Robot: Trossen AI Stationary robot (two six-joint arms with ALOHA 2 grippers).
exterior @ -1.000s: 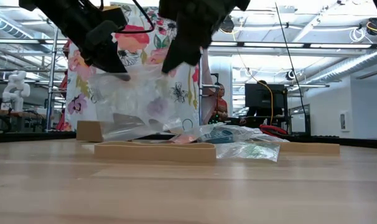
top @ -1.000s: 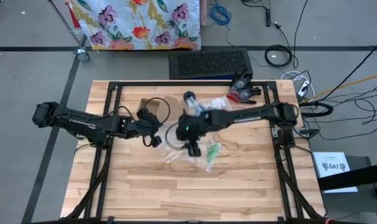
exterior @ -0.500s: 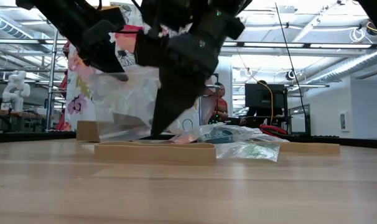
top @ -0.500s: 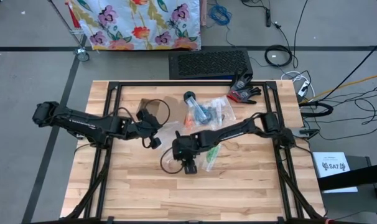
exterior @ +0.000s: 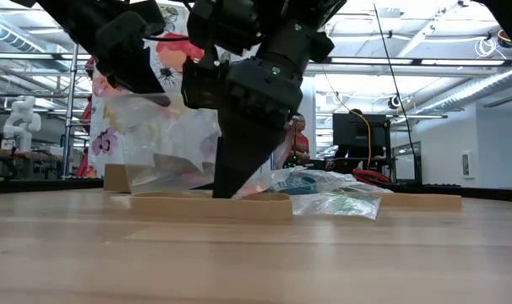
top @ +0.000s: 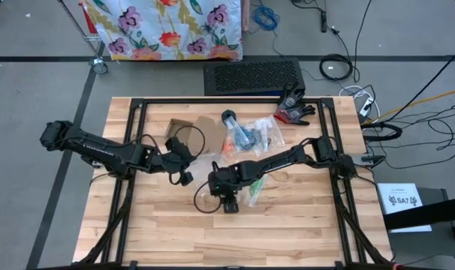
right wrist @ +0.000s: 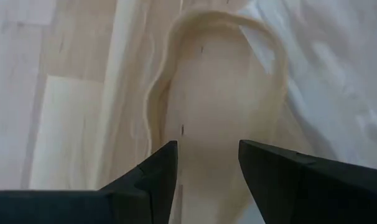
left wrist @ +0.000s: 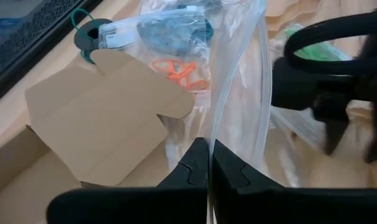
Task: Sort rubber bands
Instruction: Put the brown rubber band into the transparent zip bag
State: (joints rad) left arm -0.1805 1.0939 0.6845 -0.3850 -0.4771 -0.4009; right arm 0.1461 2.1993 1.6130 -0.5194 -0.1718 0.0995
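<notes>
Tools: right tool [top: 229, 201], fingers spread, points down at a tan rubber band [right wrist: 213, 93] lying flat on the bench [top: 287, 225], directly beneath it, long axis running away between the fingers. Left tool [top: 184, 176], pressed together, pinches the clear bag [left wrist: 238, 93] open just beside. Orange bands [left wrist: 179, 70] lie beyond the bag. Since the earlier frame, the right arm has swung down and nearer.

rubber bands [left wrist: 179, 67] orange | cardboard [left wrist: 104, 118] tan | cloth [top: 167, 26] floral, white | table [top: 287, 225] pale wood
</notes>
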